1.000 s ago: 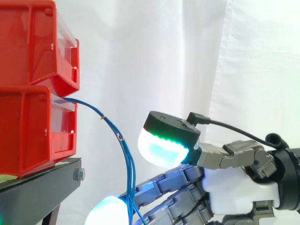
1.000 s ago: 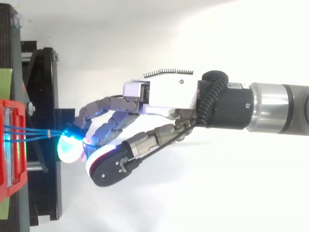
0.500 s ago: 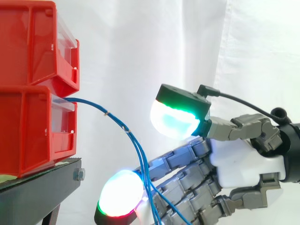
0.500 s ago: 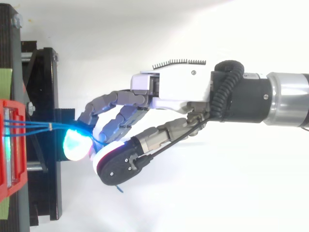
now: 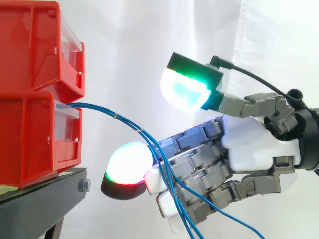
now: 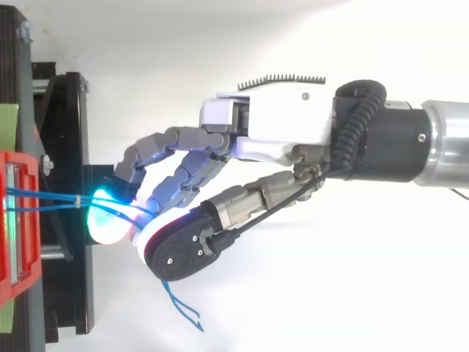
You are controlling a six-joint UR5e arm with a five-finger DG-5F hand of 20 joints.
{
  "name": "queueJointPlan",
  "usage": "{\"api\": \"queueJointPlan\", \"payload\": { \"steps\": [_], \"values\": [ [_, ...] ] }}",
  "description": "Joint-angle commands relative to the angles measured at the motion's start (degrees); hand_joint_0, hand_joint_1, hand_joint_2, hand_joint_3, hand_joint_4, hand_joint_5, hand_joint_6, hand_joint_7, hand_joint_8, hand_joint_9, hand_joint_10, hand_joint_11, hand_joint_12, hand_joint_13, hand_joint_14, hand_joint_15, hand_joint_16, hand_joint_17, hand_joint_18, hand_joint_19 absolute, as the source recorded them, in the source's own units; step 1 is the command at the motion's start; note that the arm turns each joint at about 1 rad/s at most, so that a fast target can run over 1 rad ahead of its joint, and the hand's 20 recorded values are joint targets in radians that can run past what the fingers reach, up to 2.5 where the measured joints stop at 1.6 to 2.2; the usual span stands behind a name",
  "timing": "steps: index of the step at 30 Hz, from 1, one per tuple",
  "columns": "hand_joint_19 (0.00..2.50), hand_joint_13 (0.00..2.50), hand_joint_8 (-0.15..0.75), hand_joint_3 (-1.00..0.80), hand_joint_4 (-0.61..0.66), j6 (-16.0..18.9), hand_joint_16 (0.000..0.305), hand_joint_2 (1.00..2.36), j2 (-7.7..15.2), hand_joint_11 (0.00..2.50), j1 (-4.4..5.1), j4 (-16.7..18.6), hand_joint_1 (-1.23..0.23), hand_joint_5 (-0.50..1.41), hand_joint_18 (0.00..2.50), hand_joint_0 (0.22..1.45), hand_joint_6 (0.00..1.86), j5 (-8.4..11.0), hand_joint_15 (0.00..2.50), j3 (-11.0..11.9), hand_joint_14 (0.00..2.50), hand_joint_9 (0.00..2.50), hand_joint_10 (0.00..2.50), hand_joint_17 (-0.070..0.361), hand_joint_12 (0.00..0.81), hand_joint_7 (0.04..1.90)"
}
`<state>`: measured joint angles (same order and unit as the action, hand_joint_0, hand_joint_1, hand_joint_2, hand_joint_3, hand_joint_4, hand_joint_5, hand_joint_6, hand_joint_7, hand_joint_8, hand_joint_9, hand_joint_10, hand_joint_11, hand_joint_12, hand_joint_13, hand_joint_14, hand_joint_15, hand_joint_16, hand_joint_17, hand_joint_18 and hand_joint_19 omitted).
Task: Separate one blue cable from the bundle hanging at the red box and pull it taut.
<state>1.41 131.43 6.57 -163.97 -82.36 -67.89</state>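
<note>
1. In the side view the blue cables (image 5: 130, 125) leave the lower red bin (image 5: 30, 139) at 9 o'clock of the hand (image 5: 251, 149). They run along a 10-to-5 o'clock line, several strands together, bound by a small tie (image 5: 115, 117) near the bin
2. The strands cross the fingers (image 5: 199, 164) almost at right angles and touch them. The fingers are loosely bent and spread, and the thumb (image 5: 187, 89) is lifted off at 12 o'clock, so nothing is pinched but one single strand looks parted from the rest
3. In the top view the loose ends (image 6: 182, 308) trail out at 6 o'clock of the hand
4. The cables sag in a curve, not taut; I judge the pull must go toward 3 o'clock, away from the bin
5. That side is free before the white curtain (image 5: 149, 45); the black stand (image 5: 45, 201) sits under the bin, well apart from the palm
</note>
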Motion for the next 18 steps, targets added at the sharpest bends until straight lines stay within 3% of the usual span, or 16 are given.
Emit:
{"api": "queueJointPlan", "payload": {
  "steps": [1, 4, 18],
  "values": [
    [0.26, 0.88, 0.340, -0.50, 0.30, 5.9, 0.034, 1.00, 0.1, 0.38, -0.07, 0.4, -0.57, -0.19, 0.73, 0.61, 0.50, -0.26, 0.38, 0.1, 0.01, 0.84, 0.01, 0.076, 0.341, 0.77],
    [0.26, 0.88, 0.339, -0.50, 0.30, 7.8, 0.034, 1.00, 0.1, 0.38, -0.07, 0.8, -0.57, -0.19, 0.73, 0.61, 0.50, -0.35, 0.38, 0.0, 0.01, 0.84, 0.01, 0.076, 0.342, 0.77],
    [0.28, 0.94, 0.342, -0.46, 0.33, 7.8, 0.033, 1.00, 0.1, 0.42, 0.19, 2.8, -0.63, -0.16, 0.74, 0.65, 0.50, -1.14, 0.42, 0.7, 0.01, 0.89, 0.01, 0.075, 0.349, 0.91]
  ]
}}
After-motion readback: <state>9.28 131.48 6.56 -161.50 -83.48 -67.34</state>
